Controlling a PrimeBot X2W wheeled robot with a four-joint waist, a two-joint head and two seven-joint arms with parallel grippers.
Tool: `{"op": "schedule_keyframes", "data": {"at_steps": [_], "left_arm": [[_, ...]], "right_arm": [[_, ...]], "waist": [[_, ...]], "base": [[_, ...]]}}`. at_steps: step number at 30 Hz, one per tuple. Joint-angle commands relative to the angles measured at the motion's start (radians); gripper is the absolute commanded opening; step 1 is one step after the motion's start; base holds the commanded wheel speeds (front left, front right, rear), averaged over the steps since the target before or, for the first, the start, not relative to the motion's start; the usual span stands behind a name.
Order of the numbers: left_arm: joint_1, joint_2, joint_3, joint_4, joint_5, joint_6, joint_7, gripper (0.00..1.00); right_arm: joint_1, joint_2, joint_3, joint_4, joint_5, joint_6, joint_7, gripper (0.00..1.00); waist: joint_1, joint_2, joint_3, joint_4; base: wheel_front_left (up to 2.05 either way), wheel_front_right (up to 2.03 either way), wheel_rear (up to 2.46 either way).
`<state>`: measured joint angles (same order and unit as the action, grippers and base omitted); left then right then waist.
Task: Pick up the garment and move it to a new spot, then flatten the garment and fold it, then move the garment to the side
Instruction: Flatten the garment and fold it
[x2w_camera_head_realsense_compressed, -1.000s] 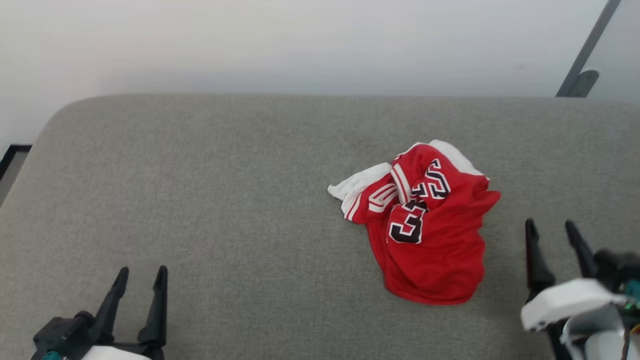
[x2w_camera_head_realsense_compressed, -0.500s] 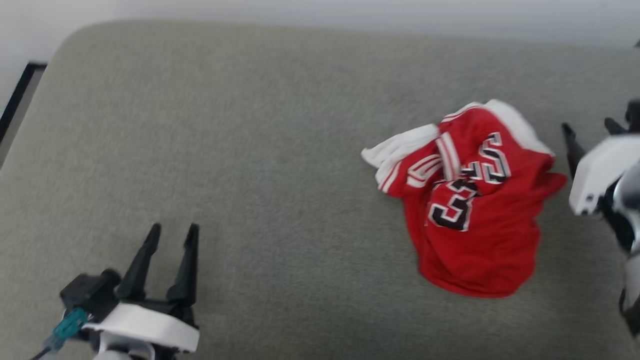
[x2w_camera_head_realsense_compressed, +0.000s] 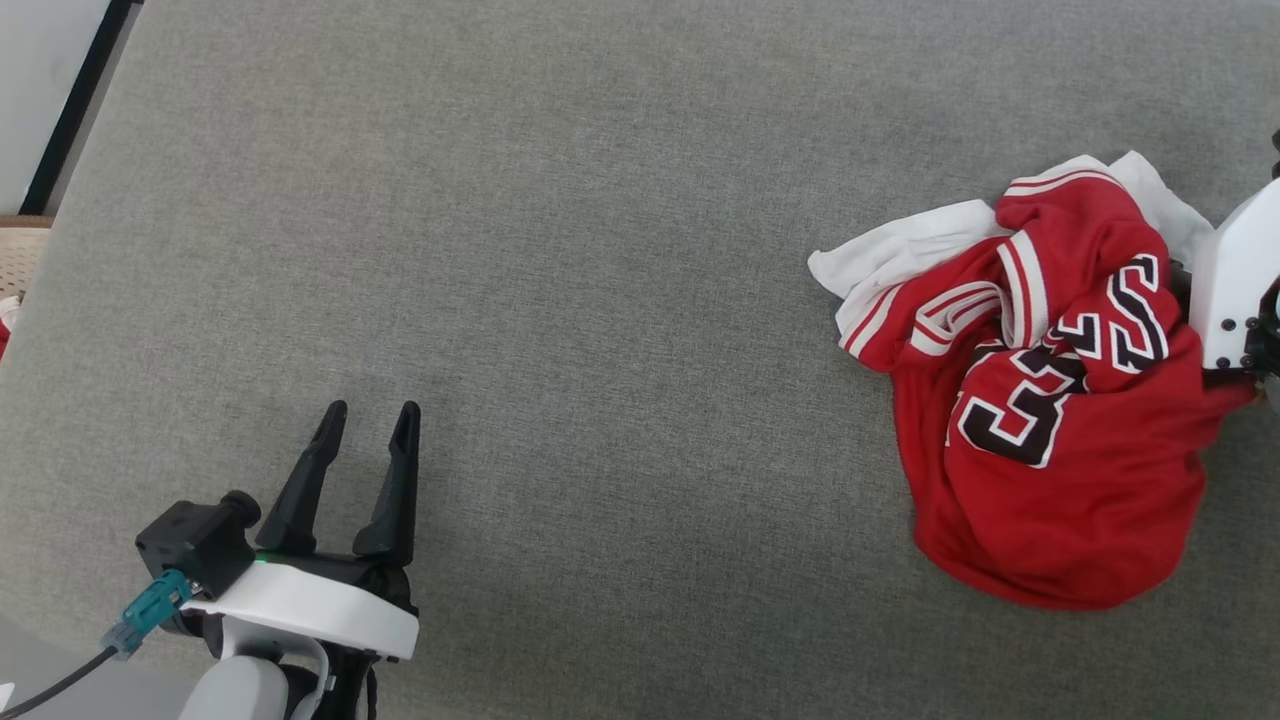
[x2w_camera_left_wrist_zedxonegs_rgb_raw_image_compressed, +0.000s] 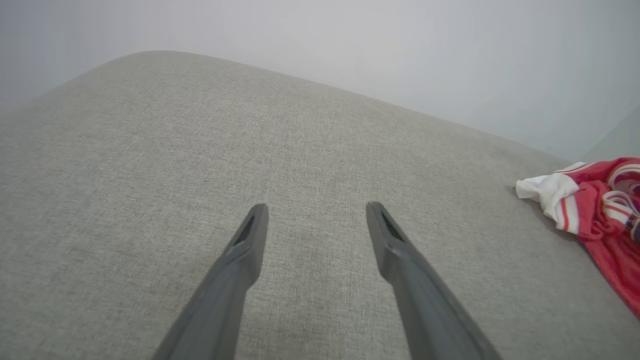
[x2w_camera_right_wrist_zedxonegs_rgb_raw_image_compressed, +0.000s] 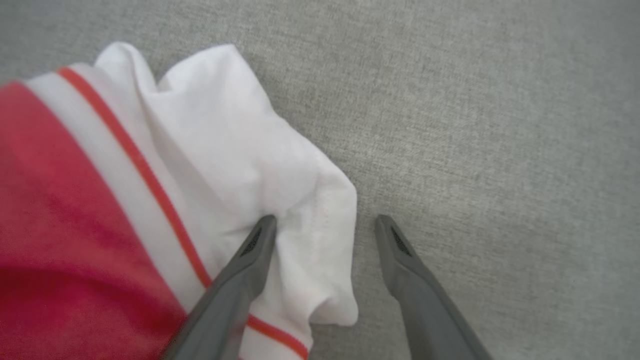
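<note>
The right gripper (x2w_camera_right_wrist_zedxonegs_rgb_raw_image_compressed: 325, 220), open, straddles the sleeve (x2w_camera_right_wrist_zedxonegs_rgb_raw_image_compressed: 225, 140) of the shirt (x2w_camera_head_realsense_compressed: 1050, 500), seemingly touching it; sink deeper around a thick fold before closing. The left gripper (x2w_camera_head_realsense_compressed: 371, 410) hangs open, empty.

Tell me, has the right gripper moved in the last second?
Yes. Judged against the shirt, which lies unchanged on the grey cushion, the right gripper has gone forward from beside its lower right edge to its white sleeve.

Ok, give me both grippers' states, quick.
Left gripper: open, empty.
Right gripper: open, astride the edge of the shirt's white sleeve, not yet gripping.
</note>
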<state>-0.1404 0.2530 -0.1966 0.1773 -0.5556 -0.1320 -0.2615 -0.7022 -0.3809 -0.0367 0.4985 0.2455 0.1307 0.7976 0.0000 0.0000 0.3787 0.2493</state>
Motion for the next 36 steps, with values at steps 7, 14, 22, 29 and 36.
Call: {"op": "schedule_keyframes", "data": {"at_steps": [7,14,22,29,36], "left_arm": [[-0.019,0.008,-0.009,0.008,-0.005,0.003,-0.005,1.00],[-0.001,0.020,-0.016,0.000,-0.001,0.003,-0.005,1.00],[-0.009,0.032,-0.024,-0.008,-0.007,0.003,-0.005,1.00],[-0.031,0.052,-0.033,-0.008,-0.014,0.003,-0.005,1.00],[-0.042,0.076,-0.037,-0.002,-0.017,0.003,-0.005,1.00]], "right_arm": [[0.042,0.006,-0.063,0.010,-0.016,0.000,-0.039,0.00],[0.118,-0.016,-0.198,-0.081,-0.027,0.000,-0.116,0.00],[0.268,0.001,-0.458,-0.213,-0.082,0.000,-0.164,0.00],[0.321,0.053,-0.634,-0.256,-0.171,0.000,-0.217,0.00],[0.291,0.126,-0.679,-0.242,-0.253,0.000,-0.287,0.00]], "waist": [[0.0000,0.0000,-0.013,-0.022],[0.0000,0.0000,-0.036,-0.067],[0.0000,0.0000,-0.019,-0.108],[0.0000,0.0000,0.001,-0.129],[0.0000,0.0000,0.002,-0.147]], "base": [[0.00,0.00,0.00],[0.00,0.00,0.00],[0.00,0.00,0.00],[0.00,0.00,0.00],[0.00,0.00,0.00]]}}
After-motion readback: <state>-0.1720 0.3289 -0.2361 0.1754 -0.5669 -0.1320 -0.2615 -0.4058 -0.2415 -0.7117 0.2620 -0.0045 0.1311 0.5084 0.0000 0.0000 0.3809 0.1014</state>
